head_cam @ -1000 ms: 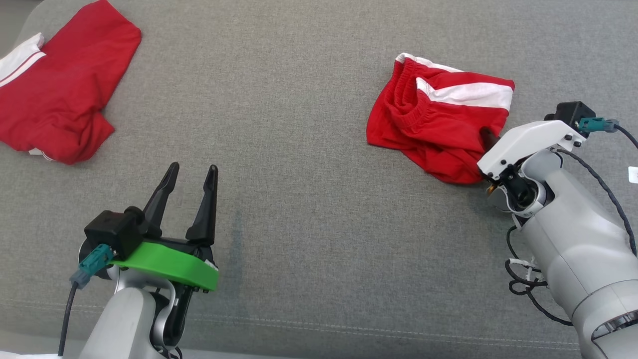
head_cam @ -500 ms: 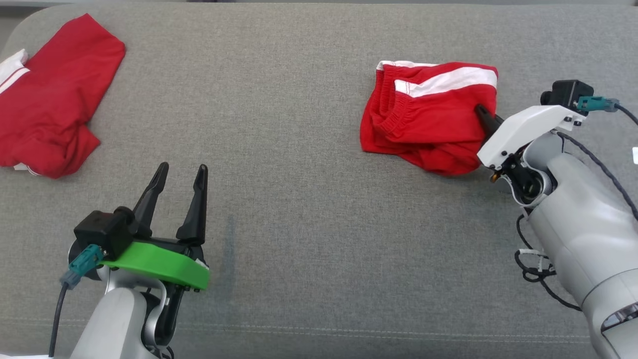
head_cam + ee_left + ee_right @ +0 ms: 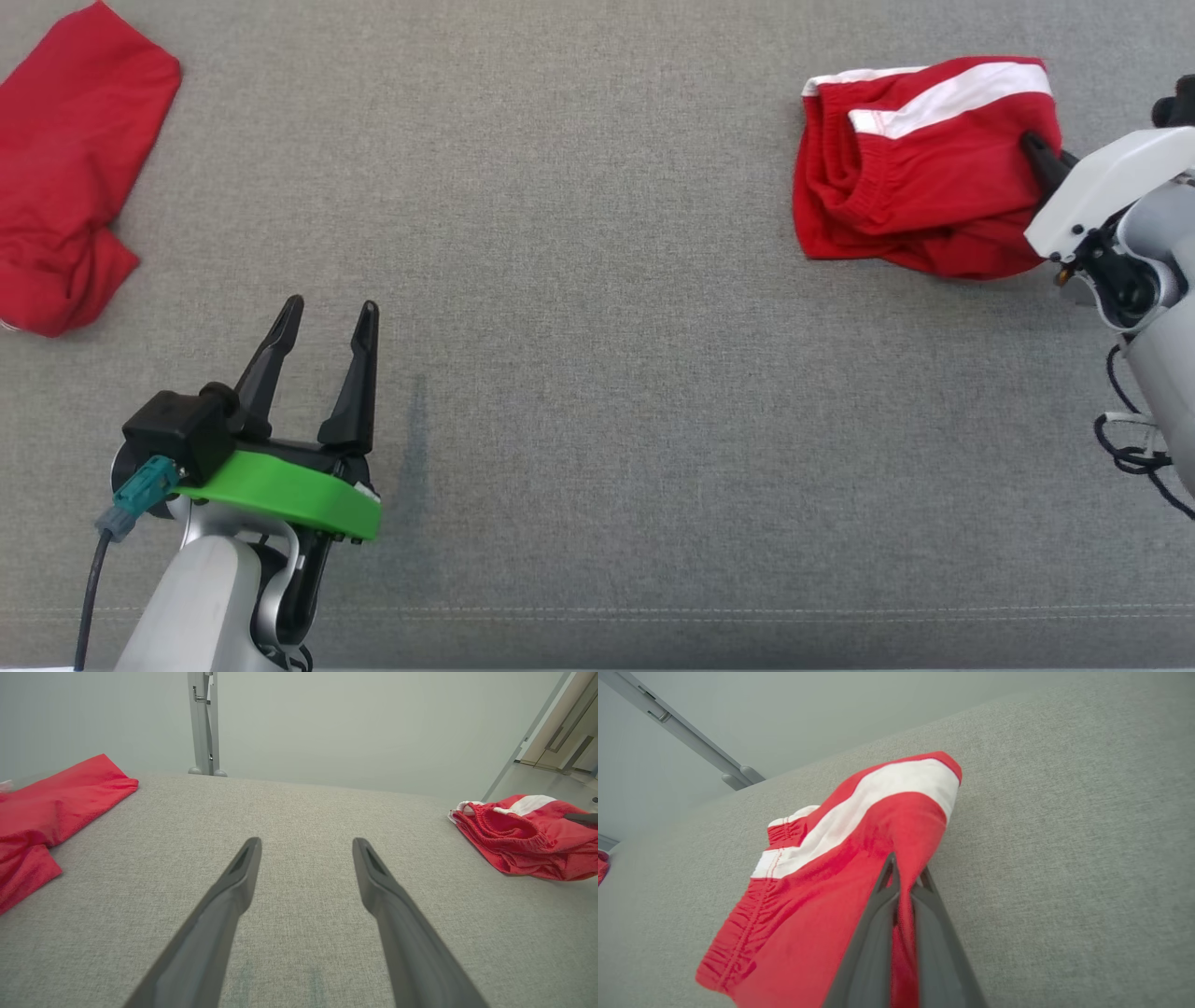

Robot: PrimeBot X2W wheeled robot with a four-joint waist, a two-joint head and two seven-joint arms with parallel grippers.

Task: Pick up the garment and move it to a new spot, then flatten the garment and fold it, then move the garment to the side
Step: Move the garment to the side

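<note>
So at this point the right gripper (image 3: 907, 870) was clamped down on a fold of the garment (image 3: 896, 177), the red shorts with the white stripe. In the right wrist view the two fingers were pinched nearly together with a thin ridge of red cloth between them. The shorts sat loosely folded toward the far right of the grey surface (image 3: 597, 280), waistband bunched and facing left. The pinched side looked raised a bit while the rest seemed to lie on the fabric, though I couldn't tell for sure how much was off it.

The left gripper (image 3: 331, 306) was hanging out at the lower left with its fingers spread moderately apart and nothing in them, well away from the shorts. A second red garment (image 3: 65, 177) lay at the far left, nowhere near the action.

What worried me was the grip. It looked like a small bite of cloth near one edge, so a quick pull could let it slide right out. If only the top layer got caught, the shorts would probably unfurl and drag, and that rough surface would bunch them up worse during the move to the side. They were also close to the right edge in the left wrist view, so a dropped grab there might send them off the side.
</note>
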